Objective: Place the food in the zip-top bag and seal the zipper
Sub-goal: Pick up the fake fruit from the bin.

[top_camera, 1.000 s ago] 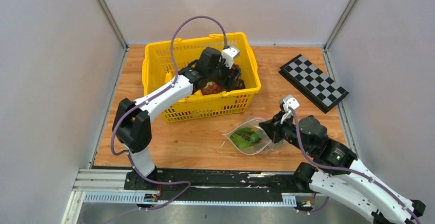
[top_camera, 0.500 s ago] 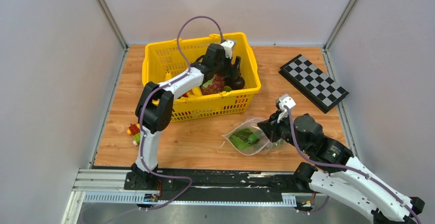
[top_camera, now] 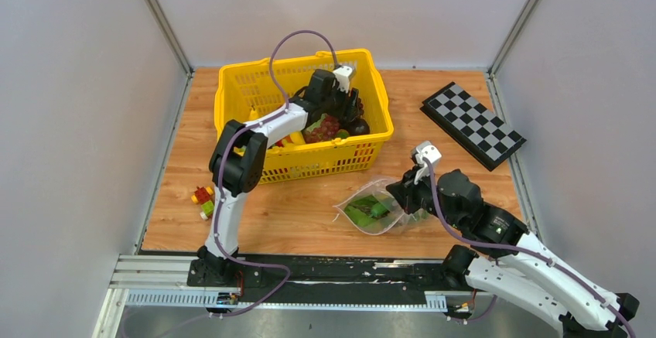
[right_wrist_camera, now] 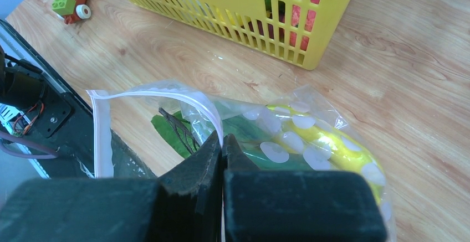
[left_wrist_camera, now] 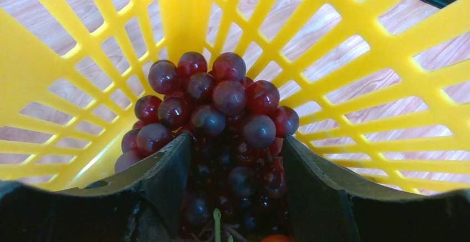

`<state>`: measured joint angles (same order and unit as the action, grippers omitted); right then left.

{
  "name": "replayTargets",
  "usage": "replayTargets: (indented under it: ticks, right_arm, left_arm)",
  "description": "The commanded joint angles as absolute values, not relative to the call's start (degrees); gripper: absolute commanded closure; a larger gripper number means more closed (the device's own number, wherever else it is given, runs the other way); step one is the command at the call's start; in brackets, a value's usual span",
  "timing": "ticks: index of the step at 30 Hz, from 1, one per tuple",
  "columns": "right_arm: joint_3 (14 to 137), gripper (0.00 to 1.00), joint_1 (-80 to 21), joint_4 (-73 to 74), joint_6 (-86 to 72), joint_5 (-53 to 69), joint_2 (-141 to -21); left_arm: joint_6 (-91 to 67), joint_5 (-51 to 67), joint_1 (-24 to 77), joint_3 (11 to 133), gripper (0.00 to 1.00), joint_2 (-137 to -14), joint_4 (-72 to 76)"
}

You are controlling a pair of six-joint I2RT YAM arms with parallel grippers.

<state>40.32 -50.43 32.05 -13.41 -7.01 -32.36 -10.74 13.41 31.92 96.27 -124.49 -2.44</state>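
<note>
Clear dotted zip-top bag, zipper unsealed, greens and banana inside; dark-red grapes in yellow basket.

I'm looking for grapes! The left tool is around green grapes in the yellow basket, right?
Not quite. The grapes are dark red, not green. The left wrist view shows the left tool around them in the yellow basket.

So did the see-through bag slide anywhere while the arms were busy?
No. The zip-top bag still lies on the wood just in front of the yellow basket's near right corner, its edge pinched by the right gripper.
</note>
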Motion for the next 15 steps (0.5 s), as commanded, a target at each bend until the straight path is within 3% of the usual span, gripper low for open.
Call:
replayTargets:
  ticks: [1, 4, 11, 15]
  right_arm:
    - [40.8, 0.97, -50.3, 28.6, -13.9, -7.4, -33.3]
    - [41.0, 0.97, -50.3, 28.4, -13.9, -7.1, -33.6]
    - [40.9, 0.97, -50.3, 28.7, -14.8, -8.6, -32.3]
    - [40.6, 0.97, -50.4, 28.7, -15.4, -9.4, -31.2]
  left_arm:
    - [-9.0, 18.1, 32.8, 98.5, 0.41, -123.9, -5.2]
    - [-9.3, 18.1, 32.7, 99.7, 0.51, -125.9, -5.4]
    - [-9.7, 18.6, 32.8, 98.5, 0.88, -123.9, -3.9]
    - [-7.8, 17.8, 32.8, 97.4, 1.0, -120.4, -4.3]
